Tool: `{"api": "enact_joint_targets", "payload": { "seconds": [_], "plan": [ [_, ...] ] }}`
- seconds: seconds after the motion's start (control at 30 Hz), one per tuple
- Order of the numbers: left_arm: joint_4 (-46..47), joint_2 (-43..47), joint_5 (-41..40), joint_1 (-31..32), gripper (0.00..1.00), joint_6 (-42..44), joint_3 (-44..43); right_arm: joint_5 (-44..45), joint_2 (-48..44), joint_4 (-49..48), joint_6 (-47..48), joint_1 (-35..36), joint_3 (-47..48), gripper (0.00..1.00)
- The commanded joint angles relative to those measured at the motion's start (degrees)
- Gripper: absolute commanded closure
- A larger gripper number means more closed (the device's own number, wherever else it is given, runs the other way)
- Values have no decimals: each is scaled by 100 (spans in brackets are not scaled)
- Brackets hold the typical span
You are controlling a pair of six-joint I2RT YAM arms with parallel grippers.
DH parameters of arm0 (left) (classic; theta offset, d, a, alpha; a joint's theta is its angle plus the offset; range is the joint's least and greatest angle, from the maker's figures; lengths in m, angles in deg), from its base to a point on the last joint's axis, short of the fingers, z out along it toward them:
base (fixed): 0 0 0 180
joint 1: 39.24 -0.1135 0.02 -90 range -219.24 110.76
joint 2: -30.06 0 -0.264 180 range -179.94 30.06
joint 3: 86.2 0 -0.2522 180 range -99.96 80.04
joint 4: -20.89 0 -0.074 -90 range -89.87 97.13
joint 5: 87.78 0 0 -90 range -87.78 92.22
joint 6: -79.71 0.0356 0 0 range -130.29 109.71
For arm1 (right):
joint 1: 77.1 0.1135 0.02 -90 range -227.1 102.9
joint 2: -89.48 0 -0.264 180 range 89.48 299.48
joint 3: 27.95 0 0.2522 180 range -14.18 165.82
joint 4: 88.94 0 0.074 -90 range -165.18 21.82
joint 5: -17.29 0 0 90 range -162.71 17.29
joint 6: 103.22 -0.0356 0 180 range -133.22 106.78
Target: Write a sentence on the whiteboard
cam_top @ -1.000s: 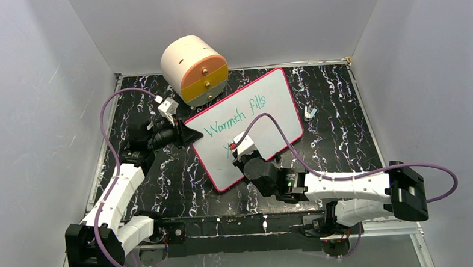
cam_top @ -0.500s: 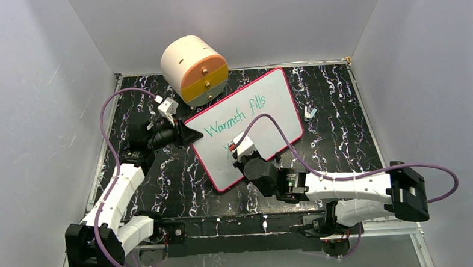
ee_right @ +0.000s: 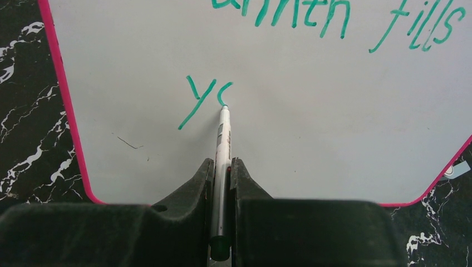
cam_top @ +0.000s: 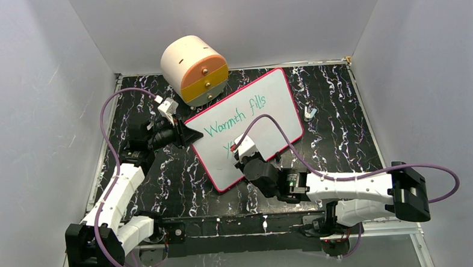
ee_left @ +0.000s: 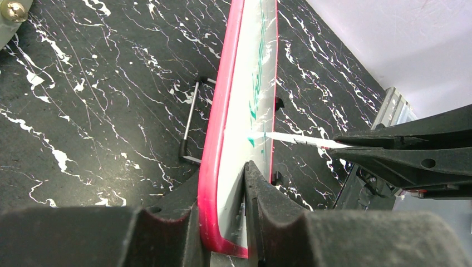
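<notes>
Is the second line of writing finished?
No, on the whiteboard the lower line holds only "y" and a partial letter by the marker tip.

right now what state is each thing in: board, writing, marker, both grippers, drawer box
whiteboard: edge clamped by the left gripper
sentence: unfinished, "Warmth fills" done, second line at "y" plus a started letter
marker: gripped, tip on the board
left gripper: shut on whiteboard
right gripper: shut on marker
drawer box: drawers look shut
</notes>
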State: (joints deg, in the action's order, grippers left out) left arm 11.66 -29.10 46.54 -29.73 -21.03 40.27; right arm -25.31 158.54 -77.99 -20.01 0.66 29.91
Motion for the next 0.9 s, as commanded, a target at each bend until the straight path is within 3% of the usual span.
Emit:
{"api": "enact_joint_targets", "payload": {
  "seconds": [0.0,0.87],
  "plan": [
    [-935,-264,-766,103,100,913,329,286,-54,126,-156,-75,2,100],
    [-934,-281,-720,98,100,911,334,81,-131,-1039,278,-208,-155,100]
  ]
}}
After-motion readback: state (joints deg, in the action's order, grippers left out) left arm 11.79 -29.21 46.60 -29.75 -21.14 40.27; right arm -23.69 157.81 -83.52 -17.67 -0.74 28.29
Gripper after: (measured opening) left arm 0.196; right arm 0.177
